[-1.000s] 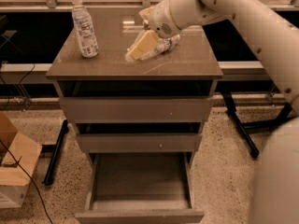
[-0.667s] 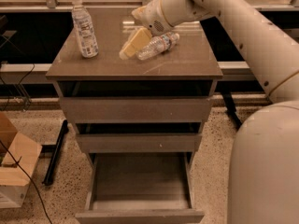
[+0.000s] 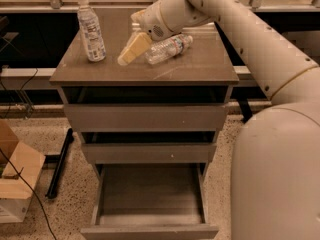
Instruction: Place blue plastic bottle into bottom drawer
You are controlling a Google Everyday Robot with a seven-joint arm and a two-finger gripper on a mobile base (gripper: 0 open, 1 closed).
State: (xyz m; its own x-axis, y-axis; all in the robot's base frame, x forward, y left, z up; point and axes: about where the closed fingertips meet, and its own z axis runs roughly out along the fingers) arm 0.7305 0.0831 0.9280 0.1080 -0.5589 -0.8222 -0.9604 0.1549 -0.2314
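The gripper (image 3: 131, 51) sits beside the lying clear bottle (image 3: 169, 48), perhaps touching it, opening unreadable.

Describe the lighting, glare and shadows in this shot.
Camera view: warm light; faint glare streak on the cabinet top beside the ribbed bottle; the tool, over the top between it and the blue plastic bottle, is brightly lit; deep shadow above the upper drawers; the open bottom drawer is evenly dim.
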